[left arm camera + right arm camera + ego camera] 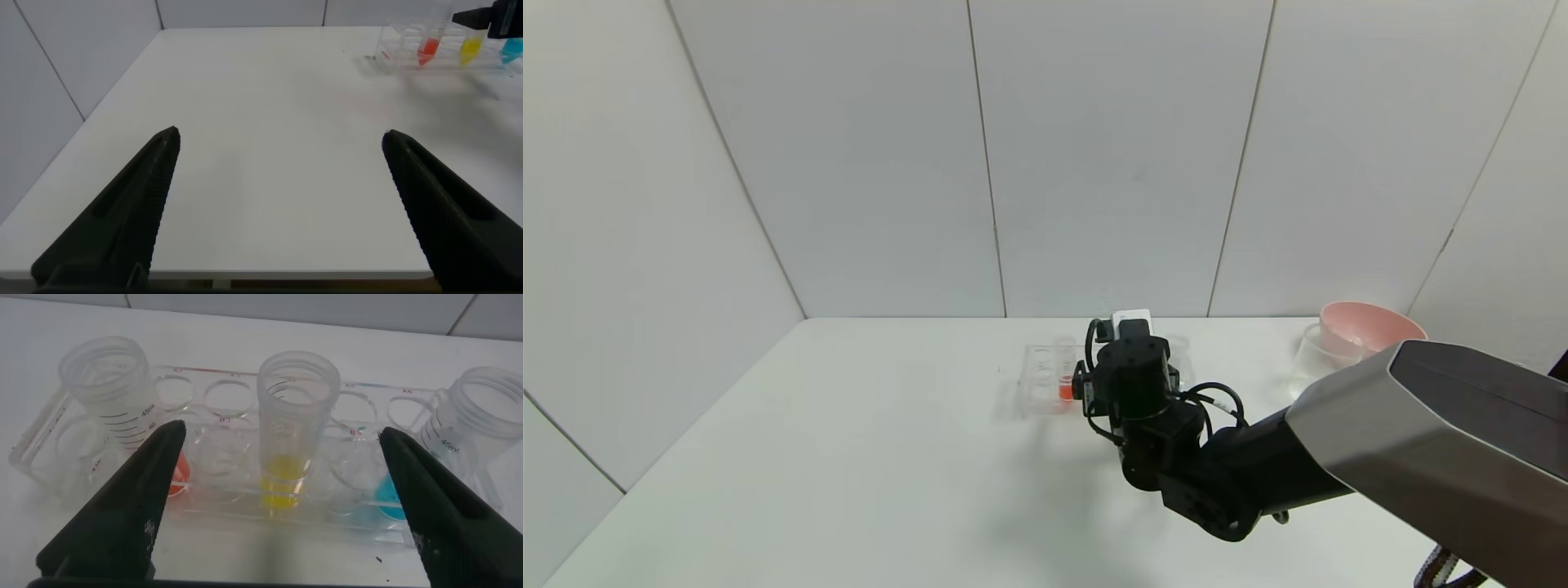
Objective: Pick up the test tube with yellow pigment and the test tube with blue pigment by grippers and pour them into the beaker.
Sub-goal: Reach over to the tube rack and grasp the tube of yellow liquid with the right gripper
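The yellow test tube stands upright in a clear rack. My right gripper is open, with one finger on each side of the yellow tube and not touching it. The blue test tube stands in the same rack, outside one finger. In the head view my right wrist hangs over the rack and hides both tubes. The clear beaker stands at the far right. My left gripper is open and empty, well above the table's near edge, far from the rack.
A tube with orange-red liquid stands at the rack's left end, and shows in the right wrist view. A pink bowl sits behind the beaker. White walls close the table at the back and sides.
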Robot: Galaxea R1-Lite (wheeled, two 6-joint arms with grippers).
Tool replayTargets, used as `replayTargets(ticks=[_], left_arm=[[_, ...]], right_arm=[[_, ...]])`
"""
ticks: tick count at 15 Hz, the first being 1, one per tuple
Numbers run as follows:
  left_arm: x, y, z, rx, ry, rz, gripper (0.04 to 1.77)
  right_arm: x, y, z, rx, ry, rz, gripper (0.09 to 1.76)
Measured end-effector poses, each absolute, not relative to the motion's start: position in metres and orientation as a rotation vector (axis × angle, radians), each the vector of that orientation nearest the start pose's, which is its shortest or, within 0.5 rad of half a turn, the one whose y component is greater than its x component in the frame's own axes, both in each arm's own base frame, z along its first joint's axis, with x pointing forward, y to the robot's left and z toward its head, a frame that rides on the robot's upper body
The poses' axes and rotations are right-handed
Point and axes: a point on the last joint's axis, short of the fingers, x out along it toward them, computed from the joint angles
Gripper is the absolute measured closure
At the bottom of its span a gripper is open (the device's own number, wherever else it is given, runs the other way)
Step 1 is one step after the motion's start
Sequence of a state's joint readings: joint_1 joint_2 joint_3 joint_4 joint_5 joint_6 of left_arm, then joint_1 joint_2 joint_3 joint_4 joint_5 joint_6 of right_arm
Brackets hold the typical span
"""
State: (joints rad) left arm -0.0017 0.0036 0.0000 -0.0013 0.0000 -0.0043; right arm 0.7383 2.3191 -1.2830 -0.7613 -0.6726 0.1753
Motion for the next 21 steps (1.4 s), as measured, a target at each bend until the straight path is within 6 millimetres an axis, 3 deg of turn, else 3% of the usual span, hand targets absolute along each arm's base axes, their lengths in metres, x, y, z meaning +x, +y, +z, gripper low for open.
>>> replayTargets(ticks=[9,15,18,21], left_arm=[[-0.023,0.0,0.076,-0.004,0.002,-0.002,0.05],[-0.023,0.0,0.076,-0.004,0.002,-0.002,0.05],[-0.023,0.0,0.076,-0.004,0.002,-0.002,0.05],[-0.023,0.0,0.076,-0.004,0.002,-0.002,0.05]], right_arm=[[0.38,0.292,0.077,-0.006,0.171,0.003,0.14],[0.386,0.292,0.071,-0.004,0.167,-0.003,0.15],[0.387,0.292,0.071,-0.005,0.169,-0.006,0.67],[0.386,0.294,0.072,-0.005,0.169,-0.002,1.01]])
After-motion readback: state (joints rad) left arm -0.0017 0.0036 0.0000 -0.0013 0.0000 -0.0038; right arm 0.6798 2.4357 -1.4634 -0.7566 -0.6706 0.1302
